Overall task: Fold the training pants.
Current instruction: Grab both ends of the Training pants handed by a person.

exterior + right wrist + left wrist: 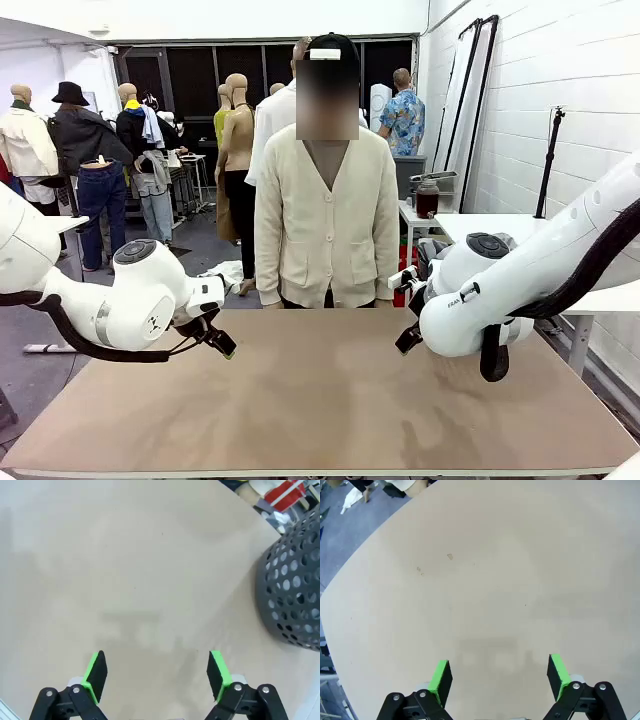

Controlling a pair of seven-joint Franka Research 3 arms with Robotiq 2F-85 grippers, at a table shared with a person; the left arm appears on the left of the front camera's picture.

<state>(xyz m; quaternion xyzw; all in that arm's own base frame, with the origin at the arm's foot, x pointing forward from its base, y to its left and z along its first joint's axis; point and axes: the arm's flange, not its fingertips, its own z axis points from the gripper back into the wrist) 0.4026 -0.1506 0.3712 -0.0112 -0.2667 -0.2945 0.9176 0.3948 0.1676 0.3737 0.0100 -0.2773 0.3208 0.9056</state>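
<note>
Front view. Counted: 1 table point(320, 400), 2 white arms, 1 person in a cream cardigan point(325, 220) standing at the table's far edge. Left gripper point(222, 345) hanging just above the table's left part, right gripper point(408, 338) just above its right part, well apart from each other.

Left wrist view. Looking down on the tabletop. 2 green pads point(440, 680) spread wide, nothing between them, clear of the table.

Right wrist view. Again 2 green pads point(95, 672) spread wide, gripping nothing, over the table. Noted 1 container: a dark grey perforated basket point(292, 595) standing on the table near its edge. Contents not readable through the holes.

Place of the training pants: cannot tell.
</note>
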